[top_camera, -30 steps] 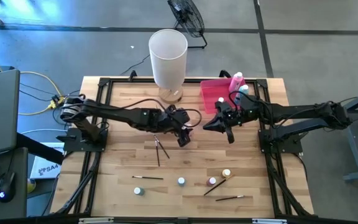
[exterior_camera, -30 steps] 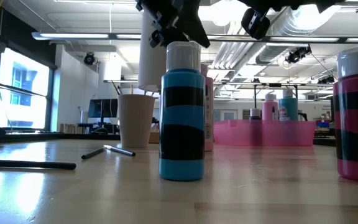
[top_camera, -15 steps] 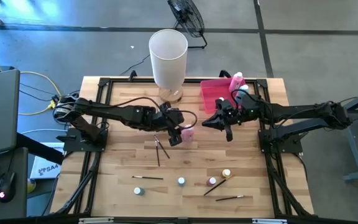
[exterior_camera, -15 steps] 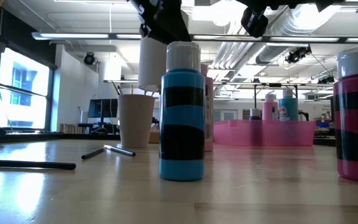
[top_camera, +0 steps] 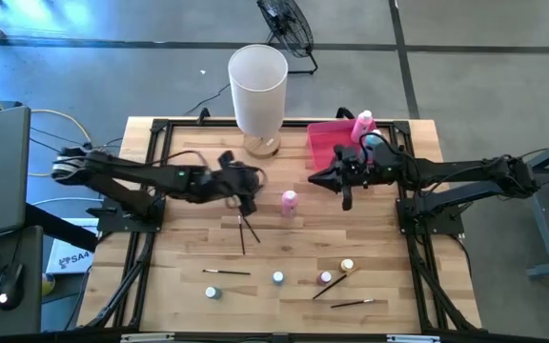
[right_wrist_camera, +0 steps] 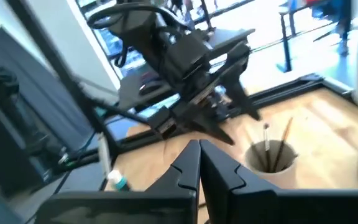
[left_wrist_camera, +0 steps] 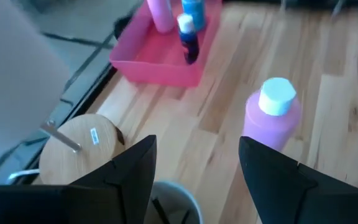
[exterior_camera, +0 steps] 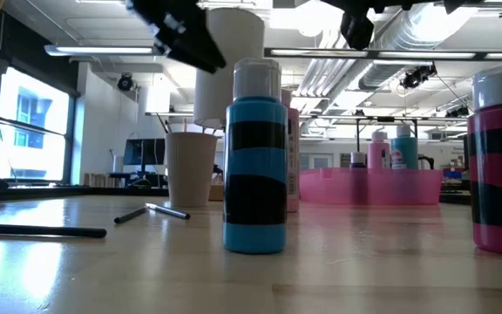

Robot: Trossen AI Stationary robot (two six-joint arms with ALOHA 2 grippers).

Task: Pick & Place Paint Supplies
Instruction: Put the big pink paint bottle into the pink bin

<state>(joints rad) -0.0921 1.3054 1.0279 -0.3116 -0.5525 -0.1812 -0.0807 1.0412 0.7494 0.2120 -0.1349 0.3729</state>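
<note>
A pink paint bottle [top_camera: 290, 201] with a white cap [left_wrist_camera: 276, 96] stands upright on its base in the middle of the table. My left gripper [top_camera: 247, 187] hangs open to its left, above the table; the bottle lies ahead of its fingers [left_wrist_camera: 194, 180], untouched. My right gripper [top_camera: 324, 178] is shut and empty, held above the table beside the pink tray [top_camera: 324, 152]. Thin brushes [top_camera: 247, 227] lie flat near the left gripper. Several tiny bottles [top_camera: 277, 278] and more brushes [top_camera: 335, 284] lie toward the near edge.
The pink tray holds a pink bottle [top_camera: 362, 122] and a teal one [top_camera: 375, 139]. A tall white cylinder [top_camera: 257, 88] stands at the far edge. A paper cup [right_wrist_camera: 271, 157] with brushes stands below the left gripper. A black frame [top_camera: 156, 181] rims the table.
My left gripper has drawn back toward the table's left edge, still open, away from the pink bottle. The bottle, which the gripper hid a second ago, now stands alone and upright. My right gripper's tip has swung slightly toward the far edge.
</note>
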